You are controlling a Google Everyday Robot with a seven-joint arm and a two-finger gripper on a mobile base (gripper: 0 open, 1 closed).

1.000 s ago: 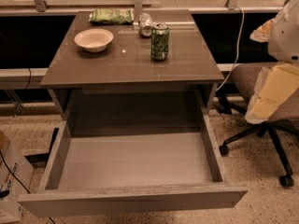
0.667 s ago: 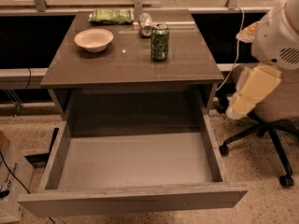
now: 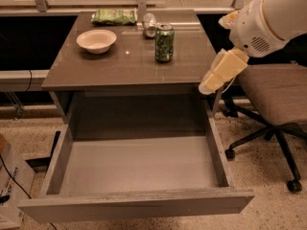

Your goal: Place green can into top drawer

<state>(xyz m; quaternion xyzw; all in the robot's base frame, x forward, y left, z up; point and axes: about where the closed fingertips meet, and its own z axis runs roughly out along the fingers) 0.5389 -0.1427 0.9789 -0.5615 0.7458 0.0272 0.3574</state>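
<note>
The green can (image 3: pixel 164 42) stands upright on the surface (image 3: pixel 120 68) at upper centre, the top drawer (image 3: pixel 139 202) pulled open below, while the claw (image 3: pixel 214 79) hangs at centre right, open and empty.

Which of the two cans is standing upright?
The green can; the silver can behind it lies on its side. The gripper hangs beside the table edge.

gripper (image 3: pixel 210 86): at the table's (image 3: pixel 129 66) right front corner, its form hard to tell.
arm (image 3: pixel 268 18): right of the table, cut off by the top and right edges.
chair (image 3: pixel 273 87): right of the table, cut off by the right edge.
box (image 3: pixel 9 186): left of the table, cut off by the left edge.
</note>
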